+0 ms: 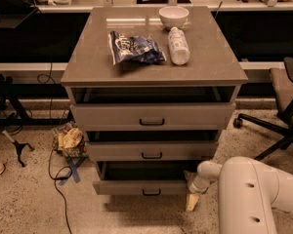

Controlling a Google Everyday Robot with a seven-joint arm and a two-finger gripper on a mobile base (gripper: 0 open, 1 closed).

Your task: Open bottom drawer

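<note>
Noting bottom drawer at the foot of the cabinet, front standing proud, long axis running 9 to 3 o'clock. Gripper hangs just beside its right end, with the handle at its 9 o'clock. Arm enters from 4 o'clock, wrist angled down. Gripper opening and hold: wide open, holding nothing.

End effector at right corner of bottom drawer, perhaps part-hidden by edge-cropped arm.
</note>
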